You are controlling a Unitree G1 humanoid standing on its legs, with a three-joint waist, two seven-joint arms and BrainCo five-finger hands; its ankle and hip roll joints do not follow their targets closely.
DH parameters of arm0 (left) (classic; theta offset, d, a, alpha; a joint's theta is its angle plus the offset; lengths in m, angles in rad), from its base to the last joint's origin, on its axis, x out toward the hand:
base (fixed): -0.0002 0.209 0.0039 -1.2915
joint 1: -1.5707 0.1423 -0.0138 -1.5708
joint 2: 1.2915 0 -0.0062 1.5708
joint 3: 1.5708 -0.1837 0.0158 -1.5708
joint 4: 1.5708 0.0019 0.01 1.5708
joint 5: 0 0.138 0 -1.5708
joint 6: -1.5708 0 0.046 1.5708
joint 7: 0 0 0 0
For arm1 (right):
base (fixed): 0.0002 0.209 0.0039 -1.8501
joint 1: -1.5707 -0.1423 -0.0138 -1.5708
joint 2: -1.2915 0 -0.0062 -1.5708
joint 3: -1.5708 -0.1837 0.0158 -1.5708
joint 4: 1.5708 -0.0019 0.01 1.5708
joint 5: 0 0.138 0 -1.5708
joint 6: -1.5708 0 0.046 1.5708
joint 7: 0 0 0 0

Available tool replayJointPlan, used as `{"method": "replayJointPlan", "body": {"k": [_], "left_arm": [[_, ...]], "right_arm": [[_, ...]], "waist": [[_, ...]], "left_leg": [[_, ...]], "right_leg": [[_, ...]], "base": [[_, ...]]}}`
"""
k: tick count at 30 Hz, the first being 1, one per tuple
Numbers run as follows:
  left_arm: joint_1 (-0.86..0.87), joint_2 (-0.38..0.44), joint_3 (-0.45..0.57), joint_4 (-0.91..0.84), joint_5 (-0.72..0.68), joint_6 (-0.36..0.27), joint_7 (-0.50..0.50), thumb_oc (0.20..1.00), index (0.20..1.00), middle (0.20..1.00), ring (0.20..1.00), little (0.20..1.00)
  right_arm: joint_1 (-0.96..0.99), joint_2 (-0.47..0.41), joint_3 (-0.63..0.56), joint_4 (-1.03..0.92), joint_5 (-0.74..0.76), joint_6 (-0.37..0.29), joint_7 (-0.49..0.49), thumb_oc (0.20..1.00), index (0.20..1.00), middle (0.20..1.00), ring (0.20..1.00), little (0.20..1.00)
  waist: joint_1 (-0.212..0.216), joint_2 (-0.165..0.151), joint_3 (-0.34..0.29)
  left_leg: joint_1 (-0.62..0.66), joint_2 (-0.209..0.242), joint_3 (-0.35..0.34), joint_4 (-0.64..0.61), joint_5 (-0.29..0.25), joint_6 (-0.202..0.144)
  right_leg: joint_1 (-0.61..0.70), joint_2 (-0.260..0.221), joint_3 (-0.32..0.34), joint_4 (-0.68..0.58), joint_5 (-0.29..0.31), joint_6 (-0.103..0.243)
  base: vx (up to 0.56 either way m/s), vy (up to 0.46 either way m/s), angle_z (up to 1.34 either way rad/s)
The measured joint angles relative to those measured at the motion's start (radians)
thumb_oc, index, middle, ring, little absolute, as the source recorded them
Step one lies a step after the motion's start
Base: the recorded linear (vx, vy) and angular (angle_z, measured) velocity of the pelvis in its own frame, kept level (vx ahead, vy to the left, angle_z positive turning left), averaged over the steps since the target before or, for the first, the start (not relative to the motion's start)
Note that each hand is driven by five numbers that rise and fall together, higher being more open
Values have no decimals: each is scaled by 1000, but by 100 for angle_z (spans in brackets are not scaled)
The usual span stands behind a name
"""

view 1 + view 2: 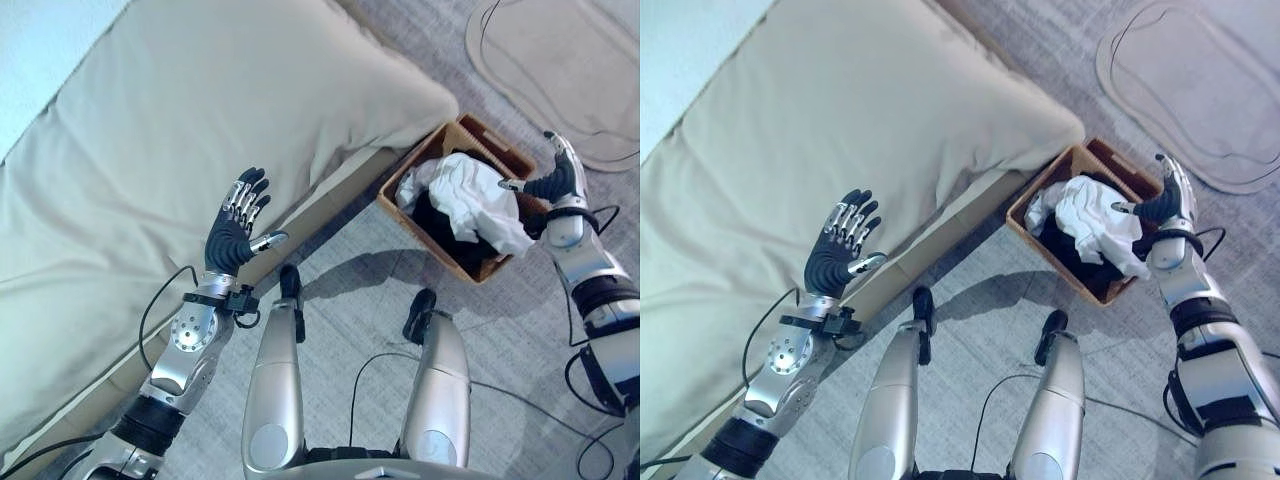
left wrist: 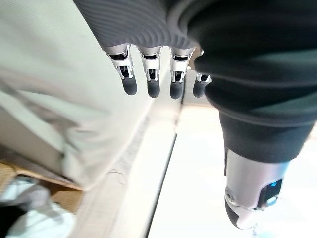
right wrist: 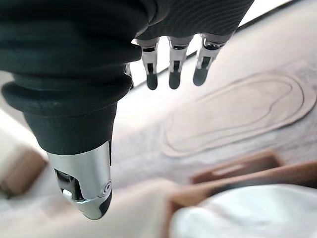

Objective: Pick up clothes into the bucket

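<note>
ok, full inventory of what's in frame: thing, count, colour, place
basket: 1, brown woven, on the floor at the cushion's corner, by the right hand
white garment: 1, white, crumpled on top inside the basket, partly draped over its rim
dark garment: 1, black, in the basket under the white one
cushion: 1, beige, large, on a low base along the robot's left
mat: 1, beige with stitched outline, on the grey floor beyond the basket
left hand: 1, open, raised at the cushion's edge, holding nothing
right hand: 1, open, at the basket's far side beside the white garment, holding nothing
</note>
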Motion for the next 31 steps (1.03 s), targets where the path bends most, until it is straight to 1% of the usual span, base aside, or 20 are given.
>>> {"method": "replayJointPlan", "body": {"k": [2,3,4,5,7,8,9,11,12,13,14,15,17,18,19,21,22,25,27,31], "left_arm": [[13,-8,7,35,0,0,-9,1000,1000,1000,1000,1000],[19,-25,17,47,-2,1,-16,1000,1000,1000,1000,1000],[28,-35,23,50,-1,4,-24,1000,1000,1000,1000,1000],[29,-38,25,53,-1,4,-25,1000,1000,1000,1000,1000],[41,-45,31,72,2,4,-33,1000,1000,1000,1000,1000],[60,-64,57,88,12,8,-40,1000,1000,1000,1000,1000],[75,-69,70,92,12,10,-43,1000,1000,1000,1000,1000],[152,-69,75,122,14,15,-51,1000,1000,1000,1000,1000],[172,-68,76,124,18,17,-56,1000,1000,1000,1000,1000],[195,-68,79,124,39,19,-63,1000,1000,1000,1000,1000],[202,-71,83,125,48,21,-68,1000,1000,1000,1000,1000],[224,-77,92,125,52,25,-76,1000,1000,1000,1000,1000],[246,-78,108,125,54,26,-83,1000,1000,1000,1000,1000],[252,-88,121,132,66,29,-86,1000,1000,1000,1000,1000],[256,-93,125,135,78,29,-86,1000,1000,1000,1000,1000],[269,-101,122,142,95,37,-88,1000,1000,1000,1000,1000],[271,-112,123,149,99,38,-88,1000,1000,1000,1000,1000],[299,-132,124,150,101,45,-88,1000,1000,1000,1000,1000],[339,-161,136,151,127,46,-86,1000,1000,1000,1000,1000],[357,-182,141,160,130,53,-80,1000,1000,1000,1000,1000]], "right_arm": [[92,36,-14,-42,13,0,0,1000,1000,1000,1000,1000],[154,54,-31,-99,18,-4,1,1000,1000,1000,1000,1000],[213,97,-87,-154,30,-8,6,1000,1000,1000,1000,1000],[233,114,-97,-168,44,-17,7,1000,1000,1000,1000,1000],[300,149,-109,-186,63,-27,17,1000,1000,1000,1000,1000],[369,220,-181,-262,95,-31,35,1000,1000,1000,1000,1000],[395,253,-193,-292,104,-39,43,1000,1000,1000,1000,1000],[512,320,-171,-302,118,-52,82,1000,1000,1000,1000,1000],[543,328,-161,-306,118,-53,94,1000,1000,1000,1000,1000],[582,329,-150,-307,116,-53,117,1000,1000,1000,1000,1000],[592,332,-149,-309,116,-52,123,1000,1000,1000,1000,1000],[619,344,-144,-314,115,-52,140,1000,1000,1000,1000,1000],[639,365,-142,-313,116,-52,156,1000,1000,1000,1000,1000],[652,380,-140,-320,116,-53,169,1000,1000,1000,1000,1000],[660,387,-135,-320,116,-53,176,1000,1000,1000,1000,1000],[691,407,-113,-317,114,-53,188,1000,1000,1000,1000,1000],[706,419,-101,-314,111,-52,189,1000,1000,1000,1000,1000],[731,445,-82,-311,107,-48,197,1000,1000,1000,1000,1000],[757,485,-74,-309,118,-46,203,1000,1000,1000,1000,1000],[772,492,-14,-307,154,-43,222,1000,1000,1000,1000,1000]], "waist": [[-4,-10,-30],[-6,-14,-36],[-6,-15,-42],[-9,-15,-44],[-9,-17,-72],[-12,-18,-74],[-12,-20,-77],[-11,-37,-182],[-12,-42,-203],[-3,-50,-219],[-3,-51,-221],[-6,-61,-241],[-3,-74,-280],[-1,-79,-284],[-3,-81,-288],[-5,-83,-329],[-5,-84,-343],[-7,-85,-362],[-4,-87,-376],[-4,-93,-388]], "left_leg": [[62,-1,5,-36,0,0],[103,0,12,-57,2,1],[142,2,16,-74,4,2],[162,3,19,-83,4,2],[195,1,24,-107,3,2],[255,3,23,-155,14,1],[288,5,24,-176,18,3],[342,3,34,-237,12,2],[360,2,41,-256,21,2],[393,0,48,-276,33,-4],[405,0,49,-284,33,-4],[431,-2,50,-301,37,-5],[439,-2,51,-318,41,-1],[465,-3,52,-332,45,-3],[482,-4,52,-339,46,-3],[501,-5,56,-363,46,-3],[517,-5,57,-382,56,-6],[550,-1,72,-411,64,-7],[592,1,86,-445,75,-10],[610,2,98,-455,77,-11]], "right_leg": [[72,1,-16,-52,7,11],[116,7,-19,-85,23,22],[165,13,-25,-123,39,26],[190,16,-29,-143,45,29],[235,18,-39,-192,57,35],[308,29,-60,-251,83,46],[348,36,-69,-287,94,50],[413,44,-82,-377,108,59],[431,48,-83,-401,123,62],[473,54,-86,-449,148,66],[496,56,-94,-471,158,68],[534,60,-104,-512,171,70],[547,66,-106,-541,183,74],[577,69,-109,-560,190,73],[594,69,-112,-568,192,73],[609,70,-119,-586,192,74],[621,72,-120,-598,197,77],[642,77,-118,-617,202,80],[669,85,-105,-646,214,81],[684,87,-97,-663,221,86]], "base": [[132,21,0],[144,11,-10],[92,10,-10],[145,12,-5],[189,18,4],[165,27,7],[164,22,2],[132,34,-4],[118,31,-8],[108,24,-7],[108,29,1],[62,25,5],[67,40,0],[60,61,1],[27,50,0],[10,51,0],[4,37,1],[4,53,-9],[-1,30,-20],[-3,25,-8]]}}
